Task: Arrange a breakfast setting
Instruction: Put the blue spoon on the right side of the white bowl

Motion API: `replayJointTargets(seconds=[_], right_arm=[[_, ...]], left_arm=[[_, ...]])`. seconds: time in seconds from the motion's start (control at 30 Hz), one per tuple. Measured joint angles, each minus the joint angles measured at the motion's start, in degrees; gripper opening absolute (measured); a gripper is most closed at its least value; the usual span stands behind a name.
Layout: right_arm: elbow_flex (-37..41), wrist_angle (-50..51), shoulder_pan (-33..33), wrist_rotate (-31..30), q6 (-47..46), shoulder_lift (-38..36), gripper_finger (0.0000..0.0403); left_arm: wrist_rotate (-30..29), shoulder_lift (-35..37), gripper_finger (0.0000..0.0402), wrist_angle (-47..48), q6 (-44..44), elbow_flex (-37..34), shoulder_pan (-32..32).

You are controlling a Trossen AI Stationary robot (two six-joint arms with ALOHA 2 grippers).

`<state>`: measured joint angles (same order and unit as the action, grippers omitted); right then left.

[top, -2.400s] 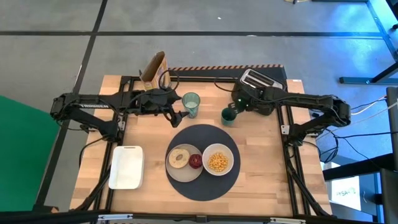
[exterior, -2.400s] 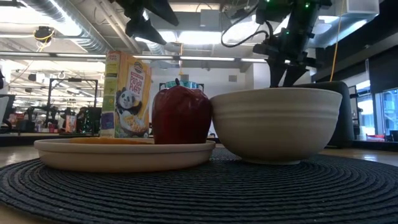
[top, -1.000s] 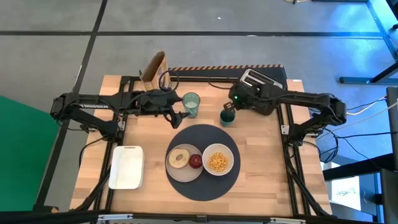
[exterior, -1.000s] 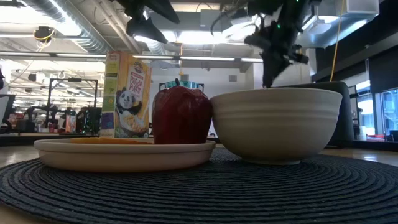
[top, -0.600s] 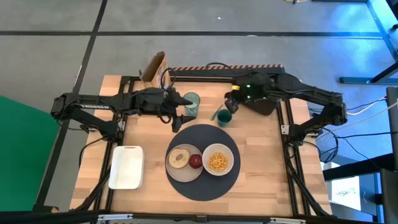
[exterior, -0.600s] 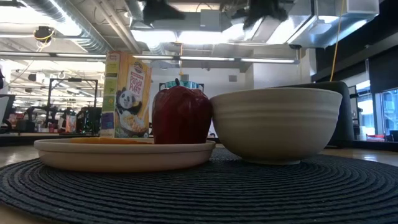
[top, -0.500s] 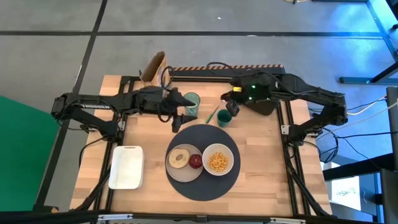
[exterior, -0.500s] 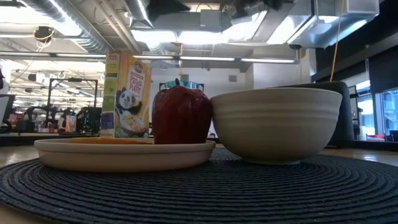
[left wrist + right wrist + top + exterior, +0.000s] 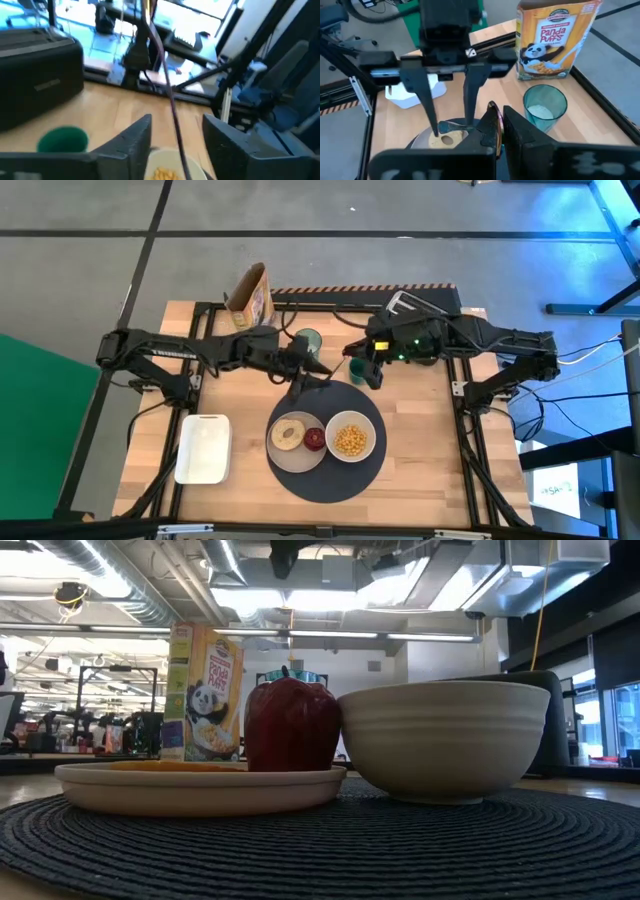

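dark-grey mat, beige plate, white bowl; right tool pinching spoon

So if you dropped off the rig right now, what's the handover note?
Right gripper: shut on the spoon, above the far edge of the mat.
Left gripper: facing it, fingers apart either side of the spoon, no grip yet.
Done: plate with bagel and apple, and bowl of cereal, both on the mat.
Off the mat, on the table beyond it: tumbler and green cup.
Left: probably finish passing the spoon to the left gripper and set it down by the bowl. Tumbler and cup may need moving closer.
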<state>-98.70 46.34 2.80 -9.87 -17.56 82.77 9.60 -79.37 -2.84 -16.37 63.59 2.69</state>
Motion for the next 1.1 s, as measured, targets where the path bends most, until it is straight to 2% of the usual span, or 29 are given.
replayJointTargets(seconds=[0.27, 0.37, 0.43, 0.63, 0.73, 0.8, 0.93, 1.1], right_arm=[[0.0, -1.0, 1.5, -0.4, -0.4, 0.0, 0.0001], [0.0, -2.4, 1.5, -0.1, -1.6, 0.0, 0.0010], [0.0, -3.9, 1.4, -1.6, -3.9, 0.0, 0.0031], [0.1, -2.8, 2.3, -15.3, -10.8, -3.5, 0.0136], [1.8, -6.8, 4.7, -20.6, -11.5, -5.7, 0.0186], [4.2, -11.6, 5.9, -22.3, -13.7, -6.6, 0.0206], [10.0, -21.1, 7.0, -24.6, -15.2, -6.6, 0.0209], [12.6, -26.1, 6.8, -27.2, -13.1, -6.5, 0.0191]], left_arm=[[3.2, -0.1, 0.0015, 0.9, -0.3, 0.0, -1.0], [2.7, -0.1, 0.0009, 0.8, -0.4, 0.0, -1.0], [1.8, 0.0, 0.0005, 0.3, -0.5, 0.0, -1.1], [-1.4, 0.3, 0.0003, -5.7, -4.2, 0.0, -0.9], [-2.9, 1.2, 0.0002, -9.4, -4.7, 0.0, -1.0], [-4.1, 1.4, 0.0002, -10.7, -4.7, 0.0, -1.0], [-5.9, 1.2, 0.0002, -11.7, -4.5, -0.1, -1.0], [-5.6, 1.3, 0.0001, -12.0, -4.5, -0.1, -1.2]])
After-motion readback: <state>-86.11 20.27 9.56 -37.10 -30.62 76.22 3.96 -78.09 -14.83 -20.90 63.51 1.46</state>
